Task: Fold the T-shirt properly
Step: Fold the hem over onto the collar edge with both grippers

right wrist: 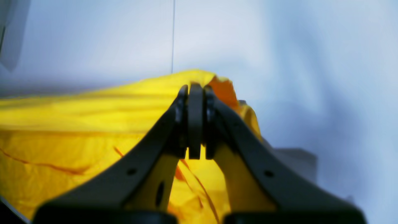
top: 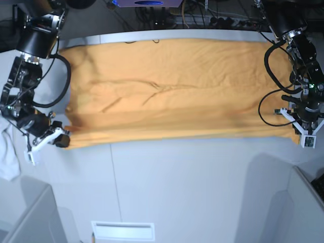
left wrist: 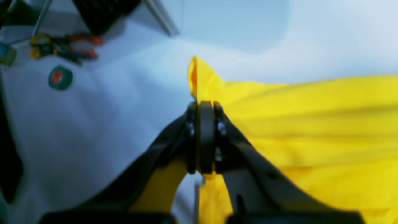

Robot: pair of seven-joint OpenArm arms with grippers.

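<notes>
The T-shirt lies stretched wide across the far half of the white table, folded into a long orange band. It looks yellow in both wrist views. My left gripper is shut on the T-shirt's near corner, at the right end of the band in the base view. At the band's left end, my right gripper is shut on the other near corner of the T-shirt, seen in the base view too. Dark line marks show on the cloth under the right gripper.
A small white cloth hangs at the table's left edge. In the left wrist view, hand tools with orange and yellow handles and a green tape roll lie on the table past the shirt's end. Cables run along the back edge.
</notes>
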